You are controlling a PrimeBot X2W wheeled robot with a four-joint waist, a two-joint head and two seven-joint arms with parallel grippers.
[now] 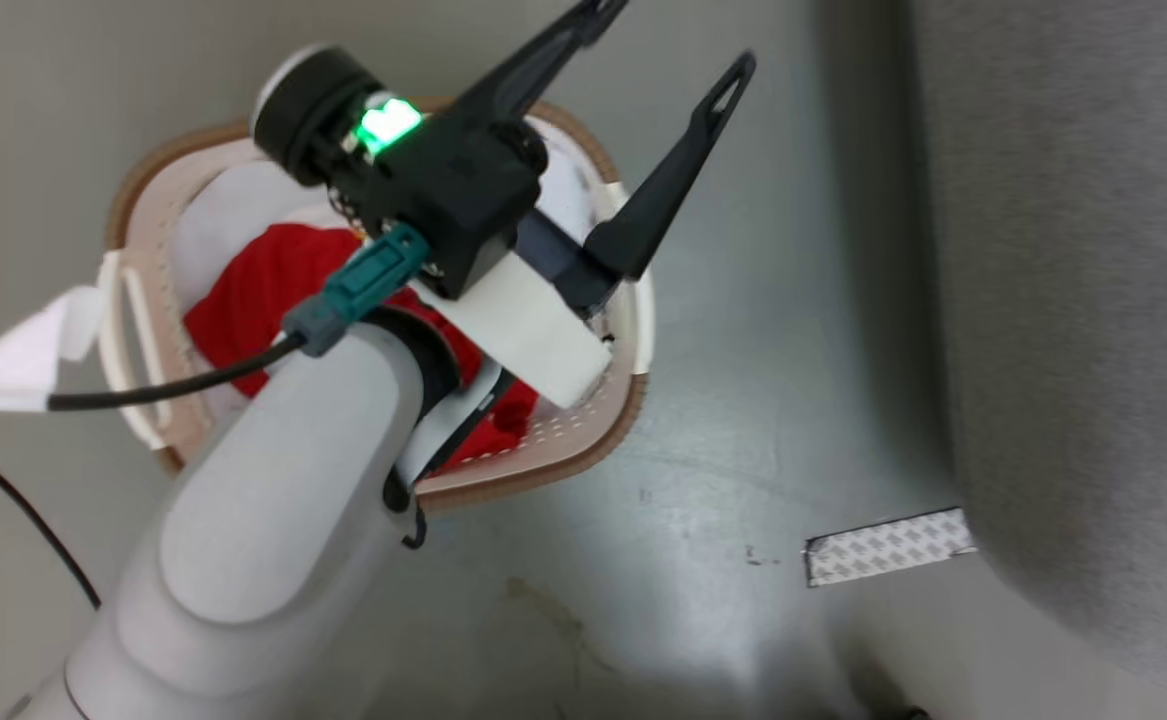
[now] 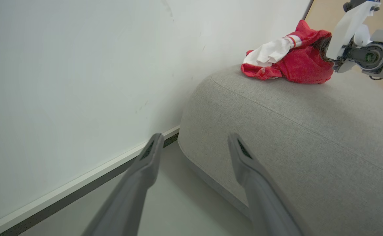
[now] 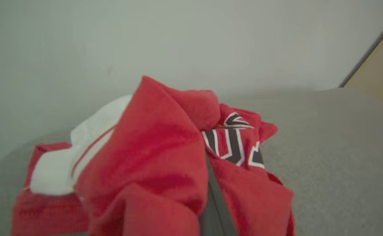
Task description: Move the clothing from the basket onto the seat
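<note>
Nearest to us in the head view, the pale left forearm (image 1: 273, 520) rises from the lower left, with a black cable (image 1: 143, 388) plugged in at its wrist. The left end effector (image 1: 668, 40) hangs above the basket, its two long dark fingers (image 1: 663, 190) spread well apart with nothing between them.

Beneath it the basket (image 1: 583, 455) stands on the grey floor (image 1: 743, 400). Red clothing (image 1: 253, 290) lies inside on the pale lining, partly hidden by the arm. To the right, past a stretch of bare floor, a strip of patterned white tape (image 1: 888, 547) lies right at the foot of the seat (image 1: 1093, 300), which stands apart from the basket.

In the left wrist view we see the same spread fingers pointing toward the rounded end of the seat, where the floor meets the white wall (image 2: 79, 65) and its skirting (image 2: 79, 183).

Farther off, on top of the seat and near the edge by the wall, a crumpled red jersey (image 2: 296, 62) with a white striped sleeve rests on the grey fabric. The right end effector (image 2: 327, 49) is pressed into its far side, and its fingers are buried in the cloth.

In the right wrist view, red folds and dark lettering edged in white lie close before us. Only a grey sliver of finger shows between the folds, so we cannot tell whether this end effector pinches the jersey or stands apart. Behind the seat the wall rises, with a tan panel at the upper right.
</note>
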